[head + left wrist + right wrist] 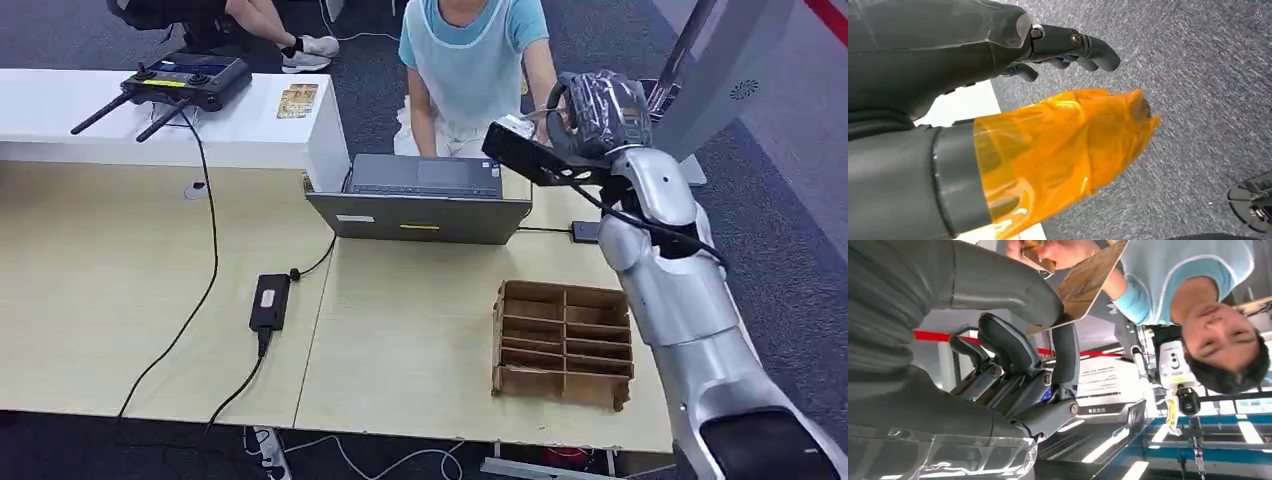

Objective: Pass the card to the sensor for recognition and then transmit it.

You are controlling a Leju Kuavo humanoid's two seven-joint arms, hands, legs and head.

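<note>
The right robot hand [597, 112] is raised above the far right part of the counter [420, 330], wrapped in dark glossy film in the head view, just in front of a person in a light blue top [470, 60] who sits behind the open grey laptop [420, 200]. In the right wrist view the card [1088, 282], tan with a wood-like print, is pinched between the thick grey thumb [998, 287] and a dark finger [1065, 360] of that robot hand, while the person's hand [1058, 252] is behind the card, holding another small brown piece. The left robot hand [1058, 50] hangs over grey carpet [1198, 100] beside a white edge, its dark fingers curled loosely with nothing in them, and its thumb is covered in orange film [1063, 150]. On the counter, a brown cardboard tray with divided compartments [563, 343] sits near the right front edge, close beside the silver right arm [680, 290]. A black power brick [270, 300] with its cable lies near the middle seam. On the raised white shelf [250, 140] at the back left rest a black controller with two antennas [185, 80] and a small tan card-like item [298, 100].
</note>
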